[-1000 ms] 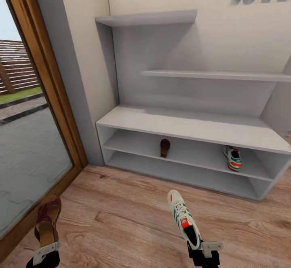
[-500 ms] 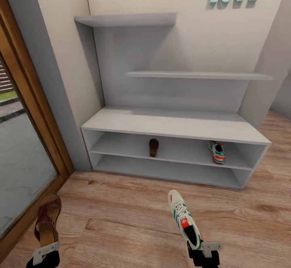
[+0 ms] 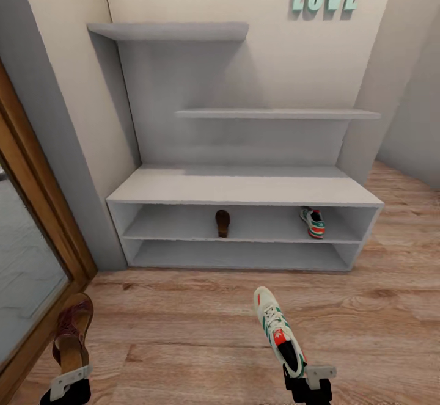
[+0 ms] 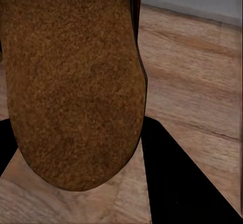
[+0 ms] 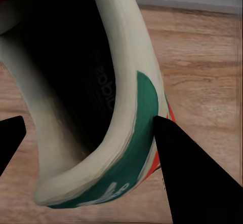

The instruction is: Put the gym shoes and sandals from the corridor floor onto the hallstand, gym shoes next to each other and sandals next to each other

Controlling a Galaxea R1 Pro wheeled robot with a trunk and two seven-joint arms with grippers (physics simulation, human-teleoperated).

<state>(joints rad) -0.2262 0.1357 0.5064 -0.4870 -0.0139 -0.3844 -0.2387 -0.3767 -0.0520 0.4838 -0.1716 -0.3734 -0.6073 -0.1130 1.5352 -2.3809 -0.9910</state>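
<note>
Facing the hallstand (image 3: pixel 244 188), the robot carries a shoe in each arm. The right gripper (image 3: pixel 304 373) pinches a gym shoe (image 3: pixel 278 332) by its stiff heel rim (a firm, light hold); the left gripper (image 3: pixel 68 379) apparently clamps a sandal (image 3: pixel 72 335) at its rigid sole. Their mates, another sandal (image 3: pixel 222 222) and sneaker (image 3: pixel 313 222), sit well apart on the upper shelf.

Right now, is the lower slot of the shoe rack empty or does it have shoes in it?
Empty. The lower slot shows bare grey; the sandal and sneaker sit on the shelf above it.
</note>
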